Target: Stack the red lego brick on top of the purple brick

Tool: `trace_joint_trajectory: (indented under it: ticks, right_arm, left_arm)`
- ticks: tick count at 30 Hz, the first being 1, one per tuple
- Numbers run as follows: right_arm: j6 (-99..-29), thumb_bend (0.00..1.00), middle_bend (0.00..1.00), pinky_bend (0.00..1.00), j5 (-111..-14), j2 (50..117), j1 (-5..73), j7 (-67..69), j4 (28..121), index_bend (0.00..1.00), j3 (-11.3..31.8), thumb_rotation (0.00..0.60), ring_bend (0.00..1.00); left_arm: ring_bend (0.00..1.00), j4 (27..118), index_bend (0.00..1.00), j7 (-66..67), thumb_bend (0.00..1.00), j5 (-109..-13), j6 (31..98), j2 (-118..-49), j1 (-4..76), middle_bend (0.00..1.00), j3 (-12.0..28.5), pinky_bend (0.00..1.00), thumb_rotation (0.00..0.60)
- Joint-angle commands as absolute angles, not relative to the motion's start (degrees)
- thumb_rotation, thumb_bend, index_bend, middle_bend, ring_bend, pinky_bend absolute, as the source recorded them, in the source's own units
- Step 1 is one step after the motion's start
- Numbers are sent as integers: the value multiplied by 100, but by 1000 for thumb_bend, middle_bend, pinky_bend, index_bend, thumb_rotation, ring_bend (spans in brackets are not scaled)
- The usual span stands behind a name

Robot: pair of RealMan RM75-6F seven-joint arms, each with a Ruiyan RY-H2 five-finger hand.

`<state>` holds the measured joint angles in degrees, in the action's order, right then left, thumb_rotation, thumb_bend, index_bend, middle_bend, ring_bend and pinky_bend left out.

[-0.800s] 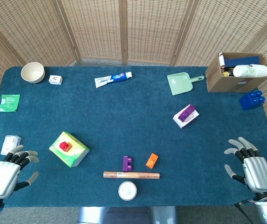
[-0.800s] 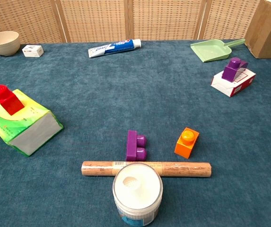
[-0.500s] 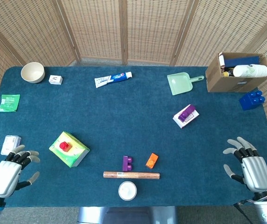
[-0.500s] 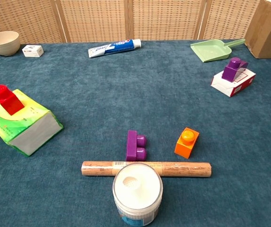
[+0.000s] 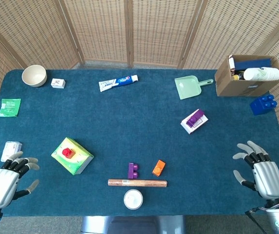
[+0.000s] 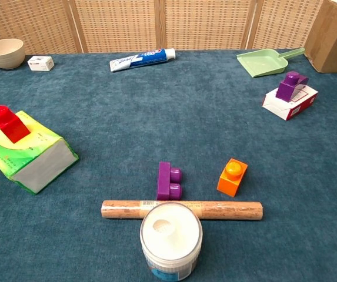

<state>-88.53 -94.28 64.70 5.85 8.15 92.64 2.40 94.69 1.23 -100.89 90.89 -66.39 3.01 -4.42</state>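
Fingers of left hand [image 5: 3, 184] and right hand [image 5: 265, 176] were spread, nothing held. Red brick [image 6: 6, 123], at 9 o'clock of purple brick [image 6: 169, 180], is best gripped by its sides.

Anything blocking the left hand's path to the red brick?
Nothing visible. Left hand is open at the table's near-left corner; red brick sits atop the green tissue box, bare cloth between them.

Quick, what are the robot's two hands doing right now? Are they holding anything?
Left hand: open, fingers spread, holding nothing.
Right hand: open, fingers spread, holding nothing.
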Motion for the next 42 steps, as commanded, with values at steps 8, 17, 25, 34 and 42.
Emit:
trace_joint_trajectory:
  ticks: [8,17,25,34,42]
  right_arm:
    - [-8283,276,241,188,-9331,6238,1169,1214,9339,399,576,600,122]
    - [-7189,276,241,190,-8946,6177,2006,1530,9145,392,941,600,121]
    - [-6163,323,233,189,-8780,6193,2746,1528,8920,341,1043,600,94]
    - [-5376,253,229,190,-8871,6462,3570,1258,8234,339,1089,600,85]
    - [-5087,230,229,189,-8900,6680,3938,1189,7741,340,1014,600,71]
  left_arm:
    - [337,9538,420,224,330,-10050,8972,-6634,354,359,-419,173,600]
    - [337,9599,420,365,329,-9894,8752,-6684,446,360,-359,172,600]
    - [337,9609,420,436,329,-9750,8609,-6736,503,359,-315,172,600]
    - [337,9551,421,438,329,-9620,8490,-6793,544,359,-298,172,600]
    - [337,9550,420,460,329,-9578,8478,-6800,548,359,-296,173,600]
